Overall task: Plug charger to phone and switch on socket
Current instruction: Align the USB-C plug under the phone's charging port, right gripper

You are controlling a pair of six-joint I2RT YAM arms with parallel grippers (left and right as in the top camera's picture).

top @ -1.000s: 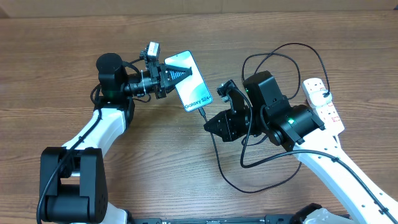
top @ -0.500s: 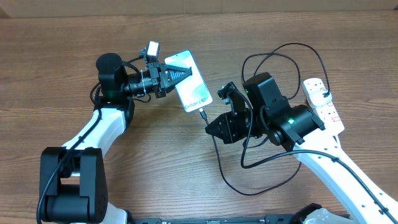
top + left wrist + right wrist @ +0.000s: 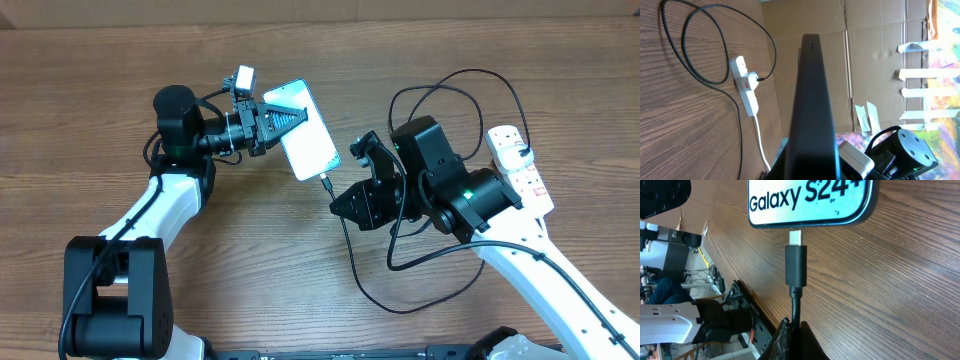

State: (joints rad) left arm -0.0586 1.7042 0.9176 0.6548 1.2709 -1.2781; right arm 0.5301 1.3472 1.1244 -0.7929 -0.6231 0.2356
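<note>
The phone (image 3: 303, 129), with a light screen reading "Galaxy S24+" (image 3: 810, 200), is held tilted by my left gripper (image 3: 285, 120), which is shut on its side edge; the left wrist view shows its dark edge (image 3: 812, 100). My right gripper (image 3: 342, 200) is shut on the charger's black cable (image 3: 796, 317) just behind the connector (image 3: 796, 262). The metal tip (image 3: 796, 236) sits right at the phone's bottom edge. The black cable (image 3: 372, 290) loops over the table to the white plug head in the socket (image 3: 520, 165), which also shows in the left wrist view (image 3: 746, 85).
A cardboard wall (image 3: 865, 60) stands behind the table. The cable loops (image 3: 450, 85) lie around my right arm. The power strip's white cord (image 3: 761, 145) trails off toward the table edge.
The left gripper has held the phone in place; the printed text no longer shows from overhead. The right gripper and connector have barely moved.
</note>
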